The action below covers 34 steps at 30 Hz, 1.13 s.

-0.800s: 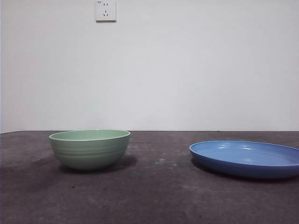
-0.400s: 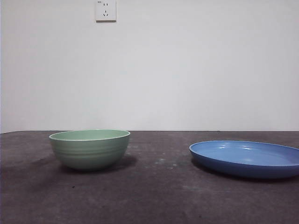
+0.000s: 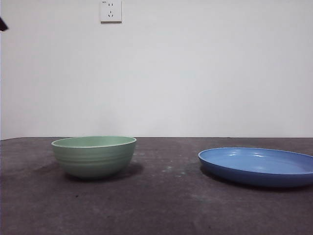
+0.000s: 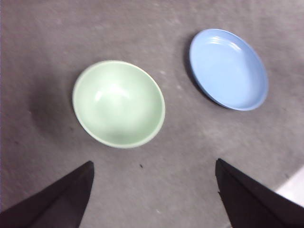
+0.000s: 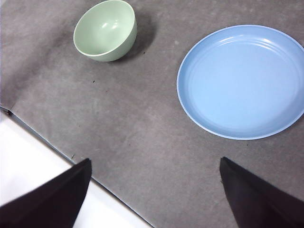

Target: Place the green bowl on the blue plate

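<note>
Item: green bowl to blue plate — approach stage, nothing grasped yet.

Left gripper [image 4: 154,190]: jaws spread wide, holding nothing and touching nothing; it hangs high above the table [image 4: 156,156], and is judged the working arm. Green bowl [image 4: 118,103]: upright, empty, just ahead of and below this gripper, a little toward its left jaw. Blue plate [image 4: 228,69]: flat, bare, farther ahead toward its right jaw, well apart from the bowl. Right gripper [image 5: 152,190]: jaws likewise spread, empty, waiting above the near table edge with the plate ahead of it. Next move, as judged: descend, bring one jaw inside the bowl's rim and one outside, then pinch. Front view shows only a black tip at the top corner.
</note>
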Each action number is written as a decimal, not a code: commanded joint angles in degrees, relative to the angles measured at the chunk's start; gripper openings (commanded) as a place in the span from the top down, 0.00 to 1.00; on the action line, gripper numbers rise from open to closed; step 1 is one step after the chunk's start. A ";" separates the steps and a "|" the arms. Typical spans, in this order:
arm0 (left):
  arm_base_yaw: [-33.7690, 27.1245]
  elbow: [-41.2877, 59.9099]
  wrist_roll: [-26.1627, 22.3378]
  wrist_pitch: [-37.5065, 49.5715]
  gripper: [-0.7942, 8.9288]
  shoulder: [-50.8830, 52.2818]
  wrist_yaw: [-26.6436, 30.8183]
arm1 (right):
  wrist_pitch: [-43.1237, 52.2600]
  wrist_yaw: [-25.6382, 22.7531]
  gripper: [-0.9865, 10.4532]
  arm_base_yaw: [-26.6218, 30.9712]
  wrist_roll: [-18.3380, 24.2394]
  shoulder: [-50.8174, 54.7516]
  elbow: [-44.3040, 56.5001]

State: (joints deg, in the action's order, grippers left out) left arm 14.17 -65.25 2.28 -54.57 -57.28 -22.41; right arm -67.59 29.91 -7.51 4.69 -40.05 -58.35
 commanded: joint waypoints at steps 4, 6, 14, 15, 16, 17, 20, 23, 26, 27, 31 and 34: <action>2.51 -6.27 -0.13 0.68 0.50 -11.50 6.25 | 0.24 0.09 0.54 -0.24 0.20 -0.28 -1.09; 3.04 -6.82 -0.13 1.99 0.50 -14.78 8.79 | 0.26 0.09 0.54 -0.24 0.20 -0.28 -1.09; 3.54 -6.82 -0.11 8.63 0.50 -27.39 12.13 | 0.28 0.09 0.54 -0.24 0.20 -0.28 -1.09; 3.54 -6.82 -0.11 9.25 0.50 -28.68 12.13 | 0.28 0.09 0.54 -0.24 0.20 -0.31 -1.09; 3.54 -6.82 -0.09 9.77 0.50 -30.05 12.15 | 0.28 0.09 0.54 -0.24 0.20 -0.31 -1.09; 3.54 -6.82 -0.09 10.45 0.50 -31.47 12.15 | 0.28 0.09 0.54 -0.24 0.20 -0.31 -1.09; 3.54 -6.82 -0.04 11.89 0.50 -35.08 12.37 | 0.31 0.09 0.54 -0.24 0.22 -0.28 -1.09; 3.58 -6.82 -0.07 12.85 0.50 -38.07 14.14 | 0.31 0.09 0.54 -0.24 0.22 -0.28 -1.09; 3.58 -6.82 -0.07 13.29 0.50 -40.54 14.97 | 0.28 0.09 0.54 -0.24 0.22 -0.28 -1.09; 3.58 -6.82 -0.04 13.49 0.50 -41.22 14.99 | 0.33 0.09 0.54 -0.24 0.22 -0.28 -1.09; 3.65 -6.82 0.00 14.14 0.50 -43.19 14.99 | 0.63 0.09 0.54 -0.24 0.22 -0.31 -1.09; 3.85 -6.82 0.20 14.36 0.51 -43.98 14.99 | 0.79 0.09 0.54 -0.24 0.22 -0.31 -1.09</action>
State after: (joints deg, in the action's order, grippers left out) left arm 17.65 -70.96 2.28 -40.60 -100.16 -7.53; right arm -67.40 29.91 -7.51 4.67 -40.05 -58.35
